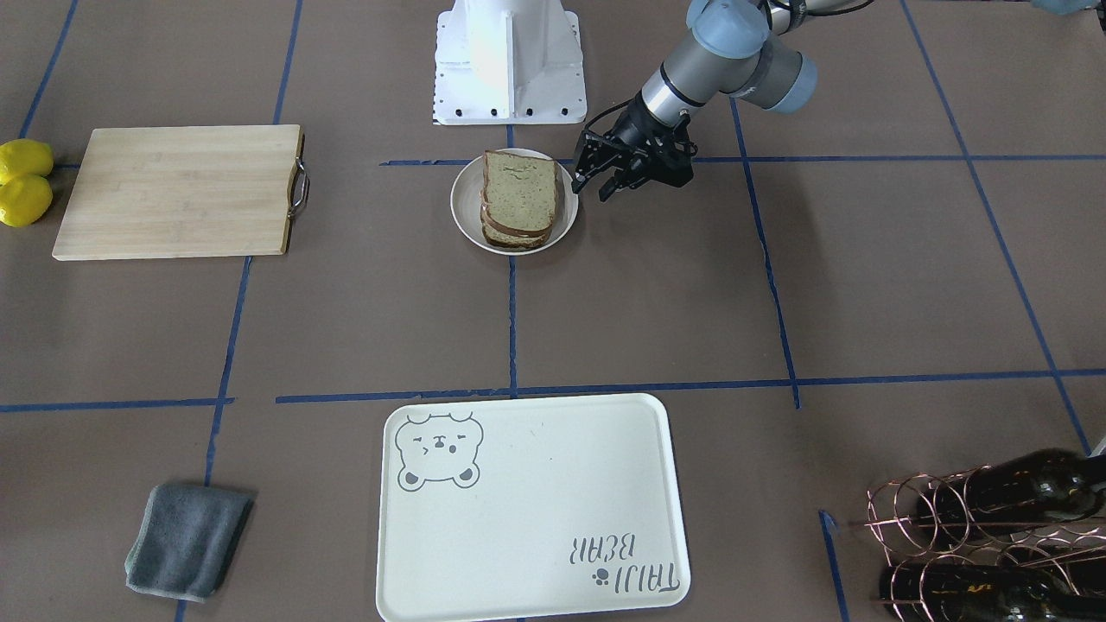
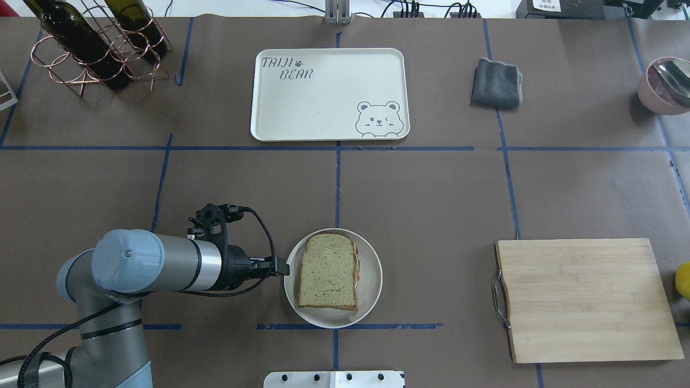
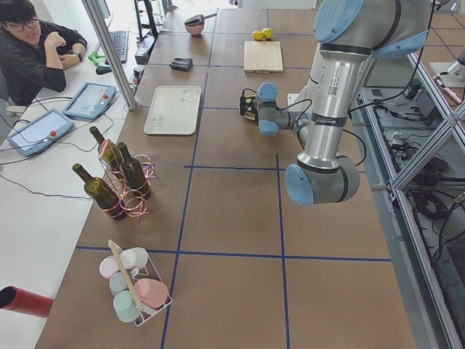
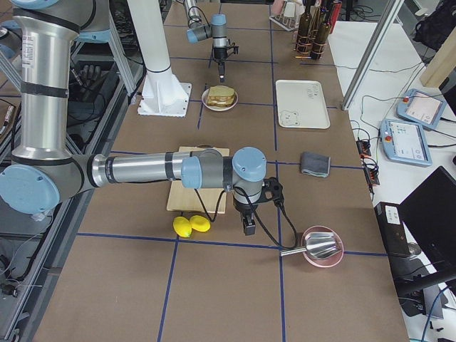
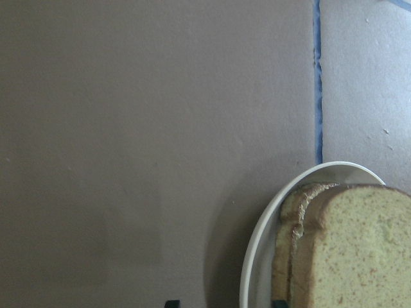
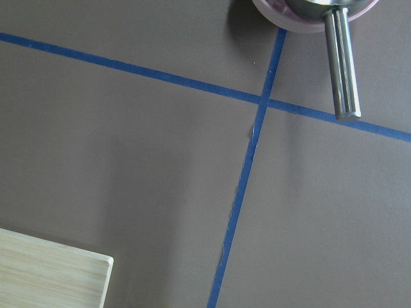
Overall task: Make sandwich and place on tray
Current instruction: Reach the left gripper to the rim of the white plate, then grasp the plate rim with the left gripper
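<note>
Left arm low, tilted steeply down — fingers beside plate

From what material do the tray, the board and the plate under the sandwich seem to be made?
Tray: probably plastic, matte cream, with a smooth moulded rim and a printed grey drawing. Board: pale wood with visible grain, and a shiny metal handle. Plate: smooth white, ceramic or plastic; the look cannot settle it.

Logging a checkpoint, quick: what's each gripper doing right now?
Left gripper: half open and closing, empty, beside the plate.
Right gripper: empty; cannot tell whether open or closed.
</note>
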Available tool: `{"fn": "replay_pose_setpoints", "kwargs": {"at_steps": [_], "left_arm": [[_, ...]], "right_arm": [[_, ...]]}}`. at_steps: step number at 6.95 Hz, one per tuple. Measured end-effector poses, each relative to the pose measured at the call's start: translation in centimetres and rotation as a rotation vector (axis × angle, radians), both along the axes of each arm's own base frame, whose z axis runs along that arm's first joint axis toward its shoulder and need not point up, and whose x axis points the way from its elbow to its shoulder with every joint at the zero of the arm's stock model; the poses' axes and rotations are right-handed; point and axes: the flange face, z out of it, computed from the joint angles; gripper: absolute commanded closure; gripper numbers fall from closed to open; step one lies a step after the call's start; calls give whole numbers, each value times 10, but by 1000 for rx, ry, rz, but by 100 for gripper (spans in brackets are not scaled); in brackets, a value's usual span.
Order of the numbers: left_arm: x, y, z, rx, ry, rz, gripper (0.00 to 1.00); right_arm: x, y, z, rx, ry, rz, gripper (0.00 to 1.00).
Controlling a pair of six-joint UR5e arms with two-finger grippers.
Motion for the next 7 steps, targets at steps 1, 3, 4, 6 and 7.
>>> {"fn": "replay_pose_setpoints", "kwargs": {"at_steps": [1,3,4,6,7], "left_arm": [[11,0,-2,-2,-7,-5,56],[22,2,2,-7,-21,-2,59],[25,4,4,-8,-26,1,69],[29,8,6,-9,-31,10,91],[31,10,7,-9,-33,13,100]], "right_arm": [[0,0,0,0,0,0,0],[0,0,0,-1,-1,0,0],[0,0,0,-1,-1,0,0],[0,0,0,-1,-1,0,0],[0,0,0,-2,-1,0,0]]}}
